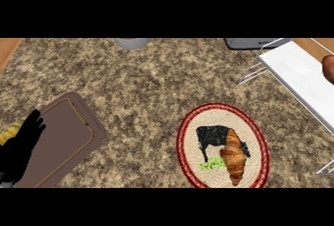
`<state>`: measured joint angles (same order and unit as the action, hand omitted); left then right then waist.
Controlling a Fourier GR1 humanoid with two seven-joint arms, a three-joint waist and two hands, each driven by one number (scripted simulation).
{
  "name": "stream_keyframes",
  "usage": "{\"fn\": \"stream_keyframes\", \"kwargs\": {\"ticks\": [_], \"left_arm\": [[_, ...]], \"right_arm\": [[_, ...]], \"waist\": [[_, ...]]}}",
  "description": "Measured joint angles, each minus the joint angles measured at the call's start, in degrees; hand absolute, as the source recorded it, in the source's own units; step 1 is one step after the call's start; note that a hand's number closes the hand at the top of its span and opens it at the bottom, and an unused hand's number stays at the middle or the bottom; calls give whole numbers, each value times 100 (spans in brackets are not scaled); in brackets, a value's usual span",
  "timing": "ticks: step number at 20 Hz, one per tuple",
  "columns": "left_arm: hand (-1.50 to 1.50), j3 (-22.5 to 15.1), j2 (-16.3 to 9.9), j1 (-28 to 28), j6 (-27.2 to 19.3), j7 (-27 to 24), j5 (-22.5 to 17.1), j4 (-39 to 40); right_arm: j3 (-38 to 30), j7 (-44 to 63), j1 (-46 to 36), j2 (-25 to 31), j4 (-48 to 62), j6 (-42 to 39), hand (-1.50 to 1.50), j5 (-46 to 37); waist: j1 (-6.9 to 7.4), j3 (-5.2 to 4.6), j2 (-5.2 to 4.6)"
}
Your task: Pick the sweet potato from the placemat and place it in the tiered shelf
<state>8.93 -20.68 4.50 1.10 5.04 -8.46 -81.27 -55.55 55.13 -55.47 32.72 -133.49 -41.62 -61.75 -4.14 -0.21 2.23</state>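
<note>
Already the orange-brown sweet potato lies on the white tiered wire shelf. Left black hand rests with fingers straight, beside the brown board.

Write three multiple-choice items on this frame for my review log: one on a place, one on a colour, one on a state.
1. Where does the croissant lie?
A. on the brown tray
B. on the oval placemat
C. on the white shelf

2. What colour is the placemat's rim?
A. red
B. blue
C. green

3. How is the left hand?
A. curled round the croissant
B. pressing on the placemat
C. open, holding nothing

Answers:
1 B: the croissant rests inside the placemat, towards its lower right.
2 A: a red band runs round the woven beige oval.
3 C: the left hand shows at the view's left edge with straight fingers, beside the brown tray.
</note>
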Motion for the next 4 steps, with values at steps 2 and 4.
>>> {"fn": "stream_keyframes", "kwargs": {"ticks": [2,4], "left_arm": [[0,31,4,57,-43,20,6,-19],[0,69,-6,115,-81,15,23,-11]], "right_arm": [[-193,-96,-143,154,-10,-382,-150,2],[-415,-220,-309,311,-18,-758,-150,7]], "waist": [[-68,-3,39],[-146,-6,79]]}}
